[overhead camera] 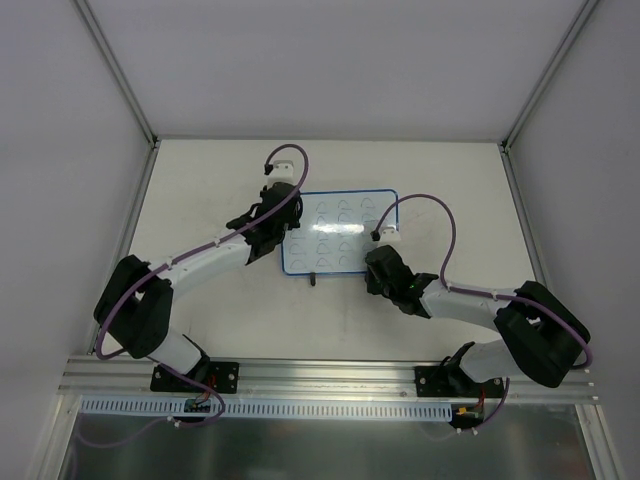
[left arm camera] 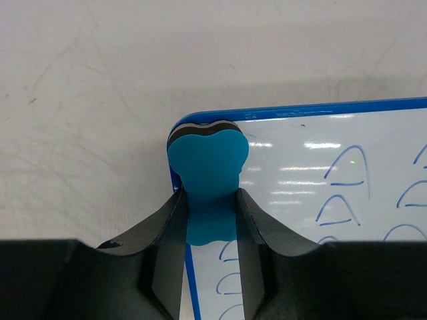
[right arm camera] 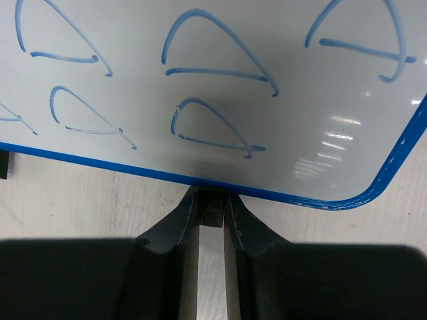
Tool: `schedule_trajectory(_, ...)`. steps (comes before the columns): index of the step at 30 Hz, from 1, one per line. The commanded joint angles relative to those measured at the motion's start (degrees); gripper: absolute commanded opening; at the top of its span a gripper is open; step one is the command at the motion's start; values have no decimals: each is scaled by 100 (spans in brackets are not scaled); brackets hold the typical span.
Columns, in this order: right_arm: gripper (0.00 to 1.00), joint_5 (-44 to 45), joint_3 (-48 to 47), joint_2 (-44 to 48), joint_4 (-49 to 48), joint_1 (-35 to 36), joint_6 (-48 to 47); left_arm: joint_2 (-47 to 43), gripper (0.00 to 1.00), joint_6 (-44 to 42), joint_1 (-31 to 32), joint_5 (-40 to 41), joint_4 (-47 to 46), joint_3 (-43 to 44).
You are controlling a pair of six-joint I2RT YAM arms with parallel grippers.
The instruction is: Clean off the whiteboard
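the small flat white rectangular whiteboard with a thin blue rim (overhead camera: 340, 232) lies flat in the middle of the pale table (overhead camera: 200, 300). its long axis runs left to right in the top view, and rows of blue triangular pen marks (right arm camera: 213, 67) cover it. on its near long edge, toward the right, the right gripper (right arm camera: 212, 200) is pressed together on a small black foot (right arm camera: 212, 215), which i judge steadies the board. at a left-hand corner, the far one as best i can judge, the left gripper (left arm camera: 210, 200) pinches the waist of a blue bone-shaped eraser block (left arm camera: 207, 157), whose head lies over the rim. the marks therefore lie rightward of the eraser, so the left arm is placed to sweep along the long axis. whether the eraser's underside touches the board is hidden, and the top view covers both sets of fingers.
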State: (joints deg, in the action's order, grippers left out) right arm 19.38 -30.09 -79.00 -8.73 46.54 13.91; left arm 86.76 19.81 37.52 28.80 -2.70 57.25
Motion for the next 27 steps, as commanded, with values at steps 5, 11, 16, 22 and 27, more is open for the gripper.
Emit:
schedule_trajectory(5,0,-408,187,51,302,65,24,201,0,-215,-131,-190,-38,278)
schedule_trajectory(11,0,-373,214,78,302,65,15,245,0,-145,220,-340,-29,155)
schedule_trajectory(16,0,-373,205,60,293,65,41,280,0,40,414,-383,32,-47)
schedule_trajectory(22,0,-399,214,-1,258,65,76,306,0,119,616,-515,76,-206)
schedule_trajectory(27,0,-400,231,25,249,57,129,263,0,312,722,-480,182,-442)
